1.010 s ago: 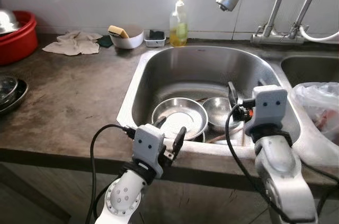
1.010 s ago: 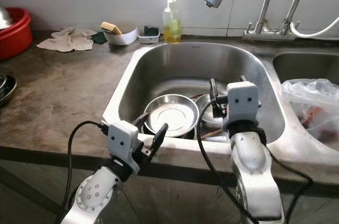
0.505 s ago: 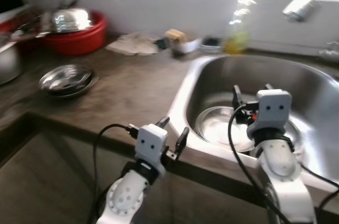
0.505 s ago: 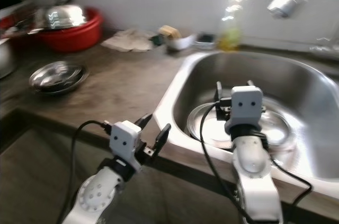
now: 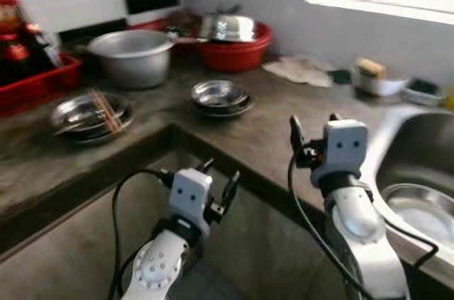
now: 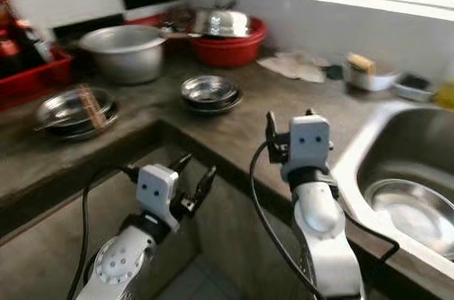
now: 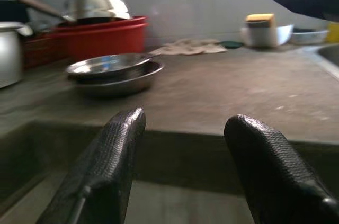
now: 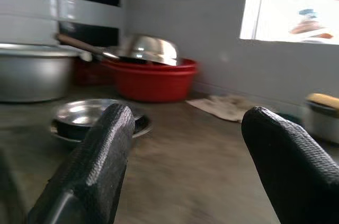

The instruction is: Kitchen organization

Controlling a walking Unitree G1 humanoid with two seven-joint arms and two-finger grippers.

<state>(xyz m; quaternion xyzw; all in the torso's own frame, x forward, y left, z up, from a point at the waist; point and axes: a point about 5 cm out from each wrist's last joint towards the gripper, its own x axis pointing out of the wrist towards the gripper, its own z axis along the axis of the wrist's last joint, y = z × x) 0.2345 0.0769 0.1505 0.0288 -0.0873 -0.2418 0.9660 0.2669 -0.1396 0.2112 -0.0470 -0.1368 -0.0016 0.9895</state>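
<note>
- Steel catches the light in the left eye view: a stack of shallow steel bowls [image 5: 221, 96] sits on the dark counter [image 5: 284, 126] at about 11 o'clock from the right gripper [image 5: 312, 124], whose fingers stand spread and empty above the counter's front edge. The left gripper [image 5: 218, 188] hangs lower, at 7 o'clock from it, out in front of the counter, fingers apart too.
- Right eye view now: a red basin [image 6: 228, 43] with a steel lid on top sits at 12 o'clock behind the stack, a big grey pot [image 6: 123, 52] to its left. A steel dish [image 6: 413, 204] lies in the sink [image 6: 369, 145] at the robot's right.
- Left wrist view: the two black fingers [image 7: 108, 166] are wide open, nothing between them, counter edge dead ahead, the bowl stack well beyond.
- Right wrist view: fingers [image 8: 92, 168] spread, holding nothing; the stack lies ahead on the counter, the basin behind it, a cloth [image 8: 225, 106] further right.
</note>
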